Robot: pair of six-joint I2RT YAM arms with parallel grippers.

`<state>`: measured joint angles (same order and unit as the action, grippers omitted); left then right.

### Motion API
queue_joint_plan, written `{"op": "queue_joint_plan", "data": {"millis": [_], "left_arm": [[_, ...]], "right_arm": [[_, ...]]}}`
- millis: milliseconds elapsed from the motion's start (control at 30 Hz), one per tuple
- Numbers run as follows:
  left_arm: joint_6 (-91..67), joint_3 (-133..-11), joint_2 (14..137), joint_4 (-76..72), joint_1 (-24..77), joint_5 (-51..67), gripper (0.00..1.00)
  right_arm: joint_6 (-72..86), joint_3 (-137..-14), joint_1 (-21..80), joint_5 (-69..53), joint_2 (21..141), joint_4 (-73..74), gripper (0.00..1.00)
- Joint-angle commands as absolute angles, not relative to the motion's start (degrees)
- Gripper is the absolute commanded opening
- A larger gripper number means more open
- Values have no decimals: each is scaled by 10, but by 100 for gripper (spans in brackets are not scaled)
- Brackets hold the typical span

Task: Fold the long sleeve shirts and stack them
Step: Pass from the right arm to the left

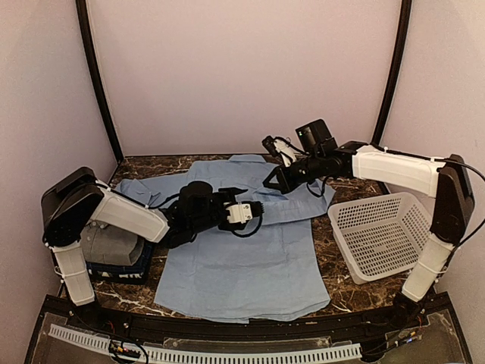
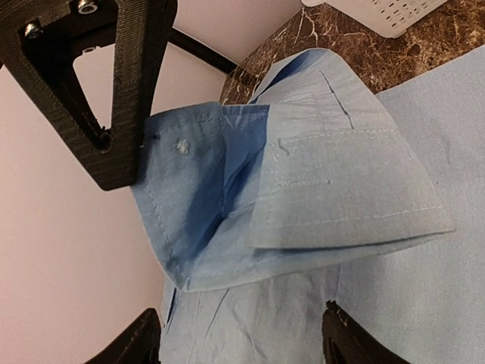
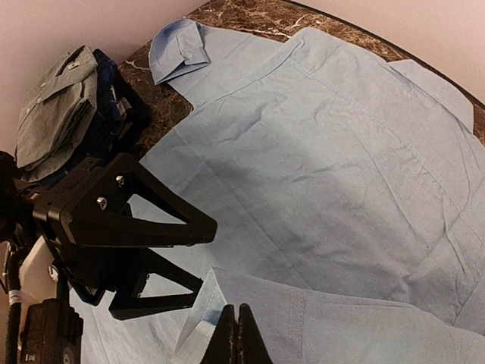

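The light blue long sleeve shirt (image 1: 235, 265) lies spread across the marble table. My right gripper (image 1: 276, 180) is shut on the edge of its sleeve cuff (image 2: 341, 174) and holds it raised over the shirt's body; in the right wrist view the gripper (image 3: 236, 335) pinches the cuff's corner (image 3: 198, 311). My left gripper (image 1: 256, 212) hovers just beside it, open, its fingers (image 2: 350, 343) just short of the raised sleeve without gripping. A folded grey shirt (image 1: 112, 241) rests on a dark navy one (image 1: 140, 265) at the left.
A white lattice basket (image 1: 383, 231) stands on the right of the table. The shirt's other cuff (image 3: 176, 47) lies at the table's far left corner. Pale walls close the back and sides.
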<state>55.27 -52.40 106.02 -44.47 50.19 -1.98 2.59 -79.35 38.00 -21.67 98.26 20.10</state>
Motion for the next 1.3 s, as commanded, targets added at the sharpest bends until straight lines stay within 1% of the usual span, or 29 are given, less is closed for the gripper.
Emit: {"op": "queue_joint_plan", "data": {"millis": [0,167,333,400,500,600,767,900,933,967,1000,1033,1067,1100,1133,1167,1267], "left_arm": [[579,-555,1072,-497,510,-19,72],[547,-567,1074,-505,513,-3,71],[539,-572,1076,-475,519,38,66],[540,-575,1078,-455,522,49,63],[540,-581,1082,-436,525,60,56],[533,-586,1084,-420,527,66,51],[515,-597,1091,-404,528,73,41],[482,-608,1096,-401,527,75,29],[471,-611,1097,-399,528,78,23],[464,-614,1098,-392,528,80,19],[449,-619,1098,-387,528,84,12],[435,-624,1100,-378,528,85,9],[427,-626,1100,-375,528,85,2],[408,-627,1100,-374,528,84,1],[398,-628,1099,-375,528,81,0],[378,-626,1099,-378,528,78,0],[338,-625,1097,-381,527,56,0]], "right_arm": [[34,-775,388,-228,958,189,0],[38,-753,392,-228,950,184,0],[46,-736,395,-228,944,170,0],[49,-731,396,-227,944,166,0],[50,-727,399,-226,947,164,0],[50,-726,400,-224,950,164,0],[52,-723,402,-225,949,159,0],[52,-719,402,-223,948,159,0],[52,-718,403,-221,948,159,0],[52,-716,402,-219,946,159,0],[52,-716,402,-215,945,159,0],[53,-715,403,-210,944,158,0],[55,-714,403,-204,942,158,2],[58,-714,402,-197,939,158,6],[61,-715,402,-188,936,157,13],[65,-715,403,-178,932,155,21],[77,-715,402,-141,912,147,39]]}}
